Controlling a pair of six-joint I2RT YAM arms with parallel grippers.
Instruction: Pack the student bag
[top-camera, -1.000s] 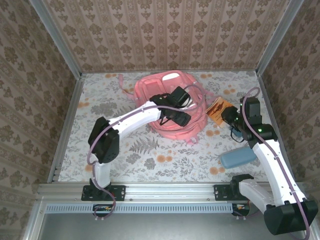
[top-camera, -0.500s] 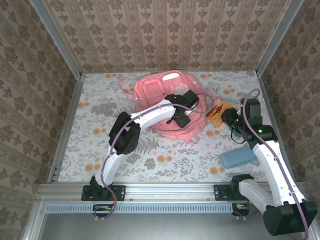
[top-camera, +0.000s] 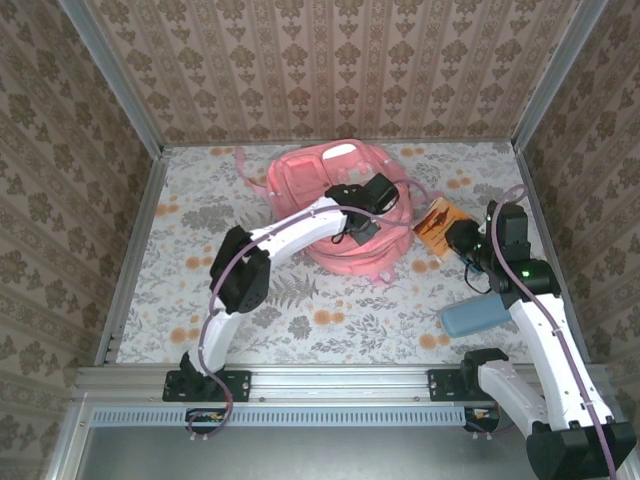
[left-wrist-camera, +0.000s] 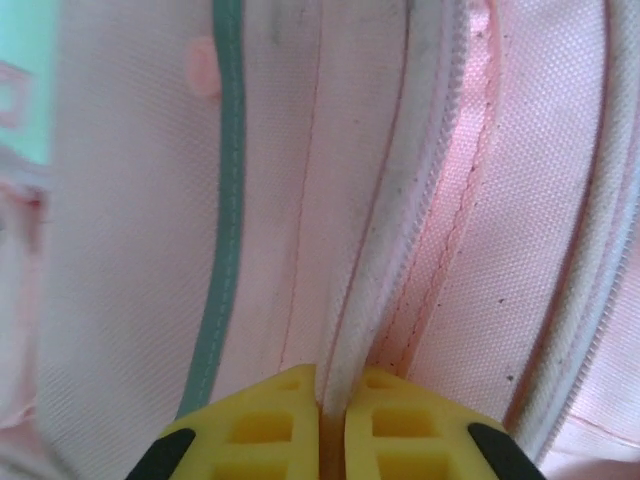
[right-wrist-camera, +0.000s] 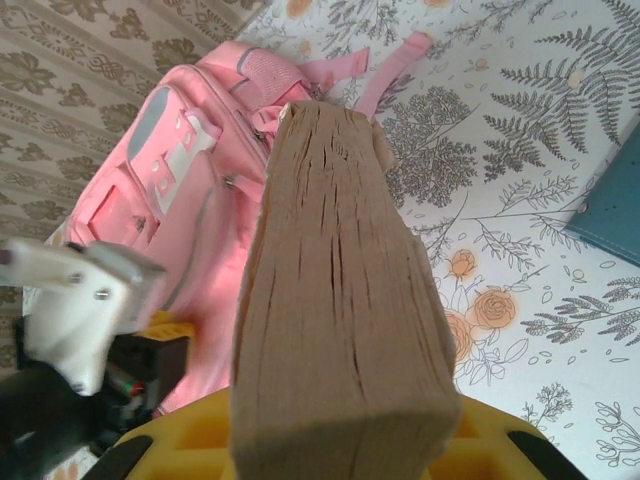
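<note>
Toward the back of the table (top-camera: 200, 290), about the middle, the student bag (top-camera: 300, 180) lies flat with its front pockets up and its straps trailing off at the far side. The left hand (top-camera: 362, 225) is down on its right half. A second ago that hand stood wide over the fabric. It has since reached a little further across and shut. In the left wrist view the yellow tips of the left hand (left-wrist-camera: 333, 425) are pressed together on the zip edge (left-wrist-camera: 385, 230), a pale ridge running up the pink cloth of the bag (left-wrist-camera: 130, 250). By my reading the grip on the opening has just been made, and the next move would be to lift or draw that edge so the main compartment gapes.

No picture shows whether the bag is open yet, nor what it holds. A green patch (left-wrist-camera: 25, 80) shows at one corner, and I cannot tell what it is.

Just right of the bag, the right hand (top-camera: 458, 238) keeps a narrow hold on a book (top-camera: 437, 222), unchanged over the last second. Its wrist view shows the right hand (right-wrist-camera: 340, 440) clamping the book (right-wrist-camera: 340, 300), page block upward, with the bag (right-wrist-camera: 190, 200) beyond. It seems to be waiting for the opening. Nearer the arms, a blue case (top-camera: 477, 318) lies on the table, not yet packed.
</note>
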